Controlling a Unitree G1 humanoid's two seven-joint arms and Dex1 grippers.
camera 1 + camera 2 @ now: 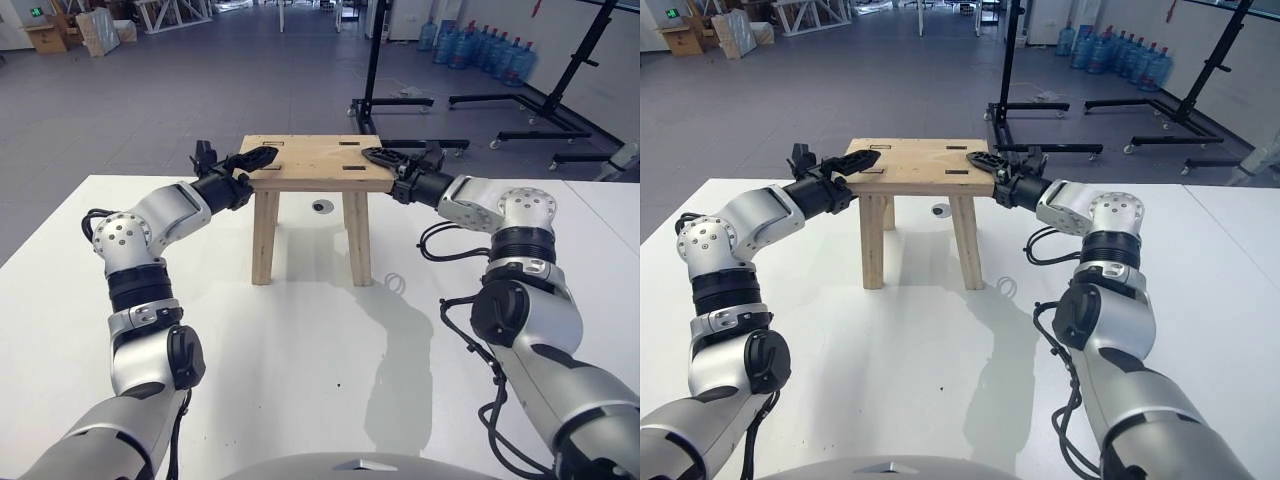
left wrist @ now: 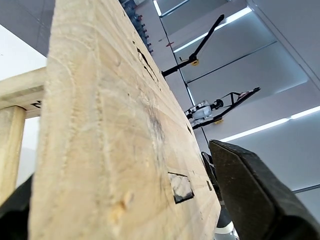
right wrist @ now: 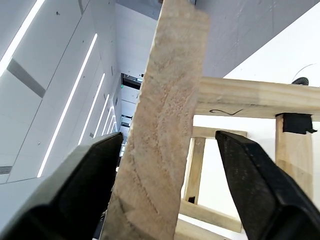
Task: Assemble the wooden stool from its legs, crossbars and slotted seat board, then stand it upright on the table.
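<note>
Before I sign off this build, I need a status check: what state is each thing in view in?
stool: assembled, standing upright on the table.
seat board: level on top of the legs, slots showing.
left tool: open, fingers above and below the seat board's left edge.
right tool: open, fingers either side of the seat board's right edge, with gaps.

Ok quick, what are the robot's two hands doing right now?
Left gripper: open, straddling the seat board edge.
Right gripper: open, straddling its other edge.
</note>
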